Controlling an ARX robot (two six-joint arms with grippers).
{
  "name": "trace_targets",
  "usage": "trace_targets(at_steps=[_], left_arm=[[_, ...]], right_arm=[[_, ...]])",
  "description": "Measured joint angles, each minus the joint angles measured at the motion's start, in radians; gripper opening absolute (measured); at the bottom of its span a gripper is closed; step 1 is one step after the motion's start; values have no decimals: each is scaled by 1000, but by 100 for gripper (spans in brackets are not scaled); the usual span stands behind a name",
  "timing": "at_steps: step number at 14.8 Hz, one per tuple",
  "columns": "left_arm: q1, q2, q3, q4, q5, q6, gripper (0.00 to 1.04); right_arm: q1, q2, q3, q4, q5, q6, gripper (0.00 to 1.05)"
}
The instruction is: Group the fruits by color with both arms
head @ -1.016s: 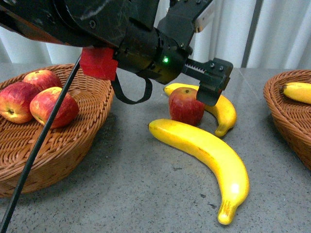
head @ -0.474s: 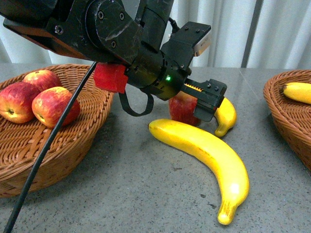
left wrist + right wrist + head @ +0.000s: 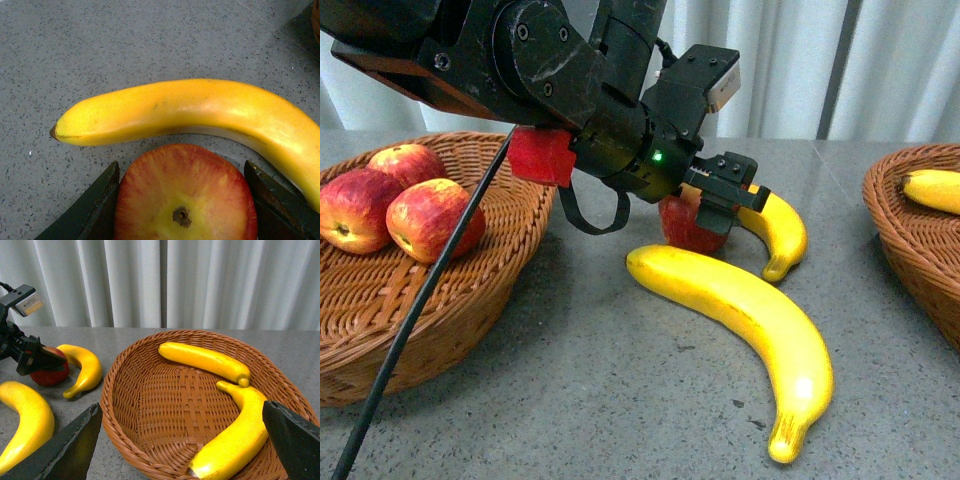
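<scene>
My left gripper is shut on a red apple that rests on the grey table between two yellow bananas. In the left wrist view the black fingers press both sides of the apple, stem end facing the camera, with the smaller banana just beyond it. The larger banana lies in front of the apple. My right gripper is open, hanging above a wicker basket that holds two bananas; it does not show in the front view.
A wicker basket at the left holds three red apples. The banana basket sits at the right edge. A black cable crosses in front of the left basket. White curtains hang behind the table.
The left gripper's fingers have come in around the red apple and shut on it. The bananas and baskets have not moved.
</scene>
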Motion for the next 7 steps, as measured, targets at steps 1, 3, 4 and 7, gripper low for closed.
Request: trace_targets(at_steps=[1,3,4,7], left_arm=[[2,-6,-5,8,0,-6,65],[10,-63,-29,14,-11,-24,65],[18,-124,-44,39,-39,-43,64],[94,-336,-150,87,-184,-111,63]], right_arm=[[0,0,0,0,0,0,98],[0,0,0,0,0,0,98],[0,0,0,0,0,0,98],[0,0,0,0,0,0,98]])
